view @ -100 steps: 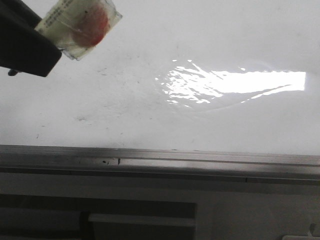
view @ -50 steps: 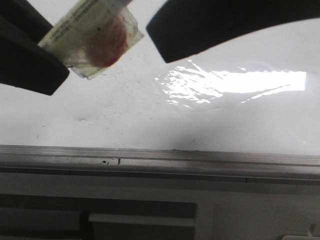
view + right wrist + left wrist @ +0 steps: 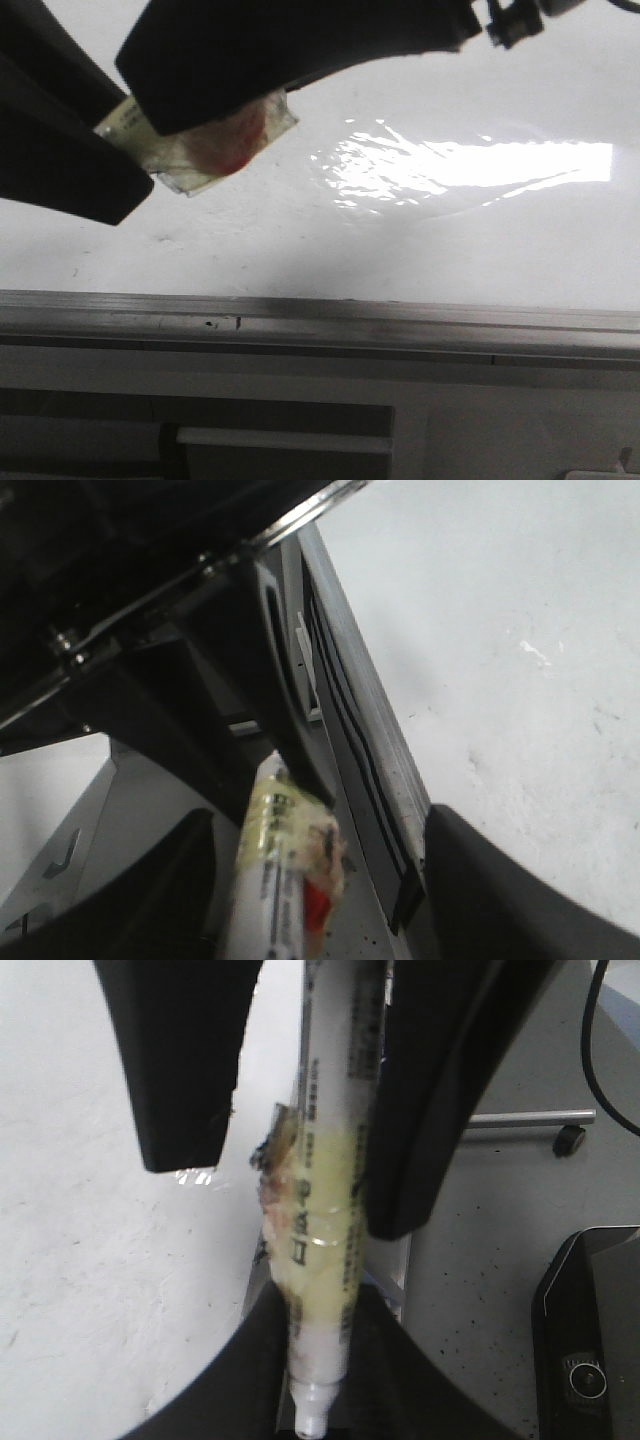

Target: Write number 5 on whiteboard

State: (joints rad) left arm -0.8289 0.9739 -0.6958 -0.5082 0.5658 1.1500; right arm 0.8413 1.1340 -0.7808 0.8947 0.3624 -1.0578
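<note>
The whiteboard (image 3: 450, 250) is glossy white with faint smudges and a bright glare; no number 5 shows on it. My left gripper (image 3: 100, 170) is shut on a white marker (image 3: 215, 145) wrapped in yellowish tape with a red patch, and holds it over the board's left part. In the left wrist view the marker (image 3: 325, 1210) runs down from between my left fingers (image 3: 250, 1380). My right gripper (image 3: 160, 90) is open, its fingers on either side of the marker (image 3: 280, 880); one finger (image 3: 410, 1160) is close against it. The marker's tip shows at the bottom of that view.
The board's grey metal frame edge (image 3: 320, 315) runs across the near side, with a grey panel (image 3: 500, 420) beyond it. The left wrist view shows speckled floor, a caster leg (image 3: 565, 1135) and a black device (image 3: 590, 1340).
My right gripper has come in from the upper right and now straddles the marker. My left gripper with the marker has shifted slightly down and right.
</note>
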